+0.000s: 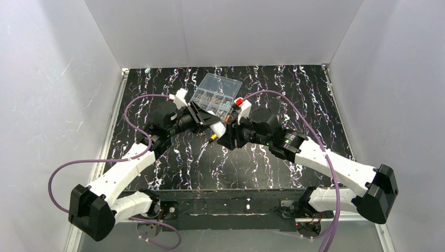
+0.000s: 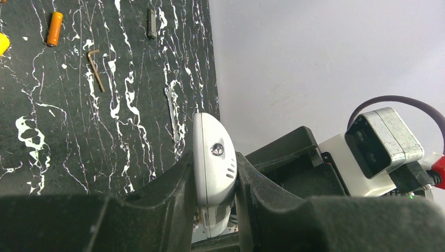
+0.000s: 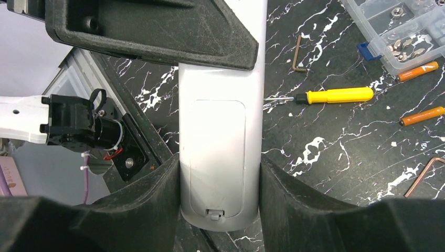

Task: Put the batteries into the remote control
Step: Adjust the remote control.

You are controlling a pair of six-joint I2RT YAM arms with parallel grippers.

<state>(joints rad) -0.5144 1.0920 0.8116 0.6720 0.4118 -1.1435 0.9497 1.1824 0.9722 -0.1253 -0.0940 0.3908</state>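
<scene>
The white-silver remote control (image 3: pixel 218 105) is held off the table between both arms, its back with the closed battery cover facing the right wrist camera. My right gripper (image 3: pixel 220 164) is shut across its width near the latch end. My left gripper (image 2: pixel 213 165) is shut on the broad faces of its other end (image 2: pixel 210 142). In the top view the remote control (image 1: pixel 214 122) sits between the left gripper (image 1: pixel 203 118) and the right gripper (image 1: pixel 226 131). Two orange batteries (image 3: pixel 418 72) (image 3: pixel 422 115) lie on the table to the right; one battery (image 2: pixel 54 29) shows in the left wrist view.
A yellow-handled screwdriver (image 3: pixel 333 95) lies beside the batteries. A clear compartmented box (image 1: pixel 215 94) of small parts stands behind the grippers. A bent hex key (image 2: pixel 95 68) and a copper-coloured one (image 3: pixel 422 176) lie on the black marbled table (image 1: pixel 315 100). White walls enclose the table.
</scene>
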